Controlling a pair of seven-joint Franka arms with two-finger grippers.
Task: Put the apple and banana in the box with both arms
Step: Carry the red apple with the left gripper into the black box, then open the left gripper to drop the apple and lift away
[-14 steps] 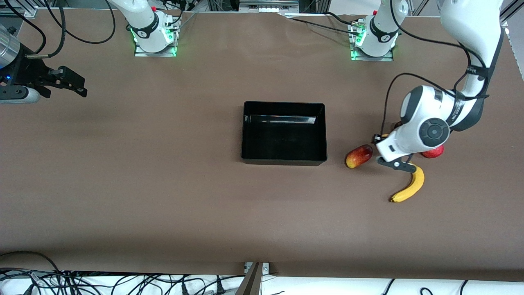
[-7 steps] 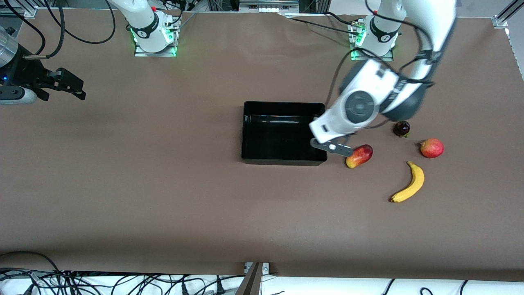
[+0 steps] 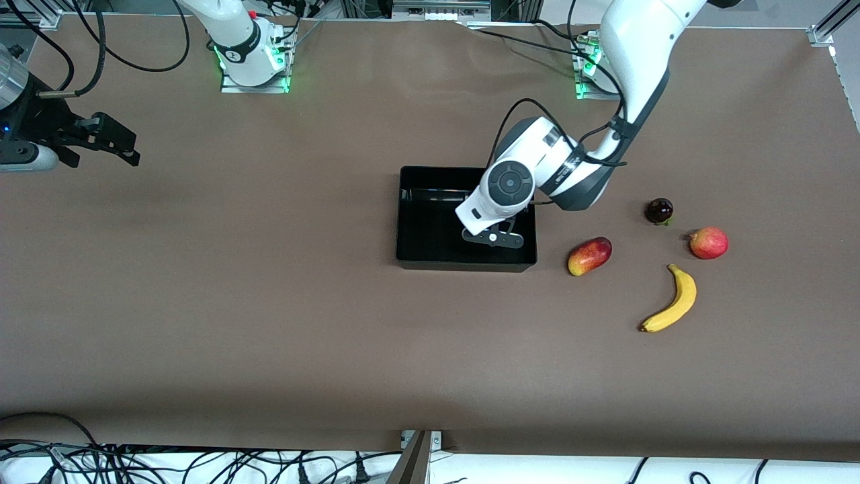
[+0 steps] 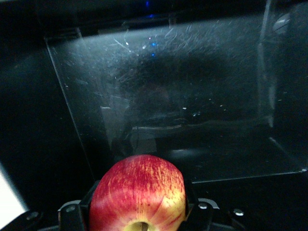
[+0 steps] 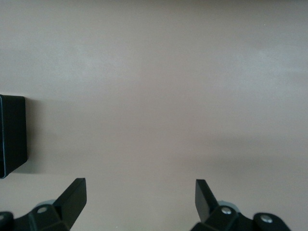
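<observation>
Holding the apple (image 4: 138, 192) clamped between my left gripper's (image 3: 494, 238) fingers, I hung over the box (image 3: 430, 252), above the part of it toward the left arm's end of the table. In the left wrist view the apple's red skin with pale yellow streaks filled the space between the jaws, and under it lay the box's glossy black floor and low walls, the fruit not touching either as far as I could tell. My left arm (image 3: 631, 60) reached in from its base at the table's top edge.

My right gripper (image 3: 101, 138) waited over bare table at the right arm's end, well apart from the box, its fingers (image 5: 72, 195) spread wide with nothing between them; the right wrist view caught only one black corner of the box at its edge.

The banana (image 3: 672, 301) lay on the table toward the left arm's end, untouched, nearer to the front camera than the other fruits. A pink-red round fruit (image 3: 709, 243) sat near the banana's upper tip, a small dark fruit (image 3: 659, 210) farther from the camera than that, and an oblong red-and-yellow fruit (image 3: 589, 256) rested on the table between the box and the banana.
</observation>
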